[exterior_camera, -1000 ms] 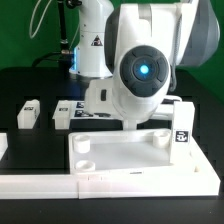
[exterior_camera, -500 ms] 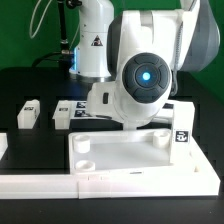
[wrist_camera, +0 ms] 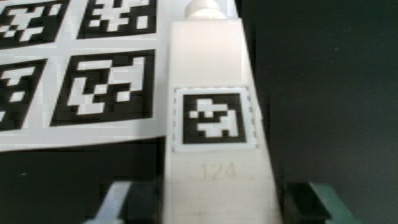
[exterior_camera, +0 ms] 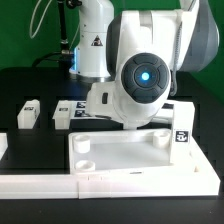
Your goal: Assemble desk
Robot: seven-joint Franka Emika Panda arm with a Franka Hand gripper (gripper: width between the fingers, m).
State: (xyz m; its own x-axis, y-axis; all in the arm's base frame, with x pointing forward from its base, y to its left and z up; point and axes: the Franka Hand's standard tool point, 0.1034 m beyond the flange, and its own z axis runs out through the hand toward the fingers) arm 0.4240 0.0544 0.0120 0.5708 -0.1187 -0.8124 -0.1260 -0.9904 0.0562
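The gripper [wrist_camera: 219, 203] straddles a white leg [wrist_camera: 217, 110] lying along the edge of the marker board [wrist_camera: 71, 47]. Its fingers [wrist_camera: 121, 200] are closed on the leg's sides, gripping it. The arm [exterior_camera: 145, 70] hides this from the exterior view, and the leg's far end is cut off.

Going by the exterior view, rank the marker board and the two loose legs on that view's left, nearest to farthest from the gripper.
1. marker board, right next to the gripper, mid-table.
2. inner loose leg, by the board's edge on the exterior view's left.
3. outer loose leg, farthest toward the exterior view's left.
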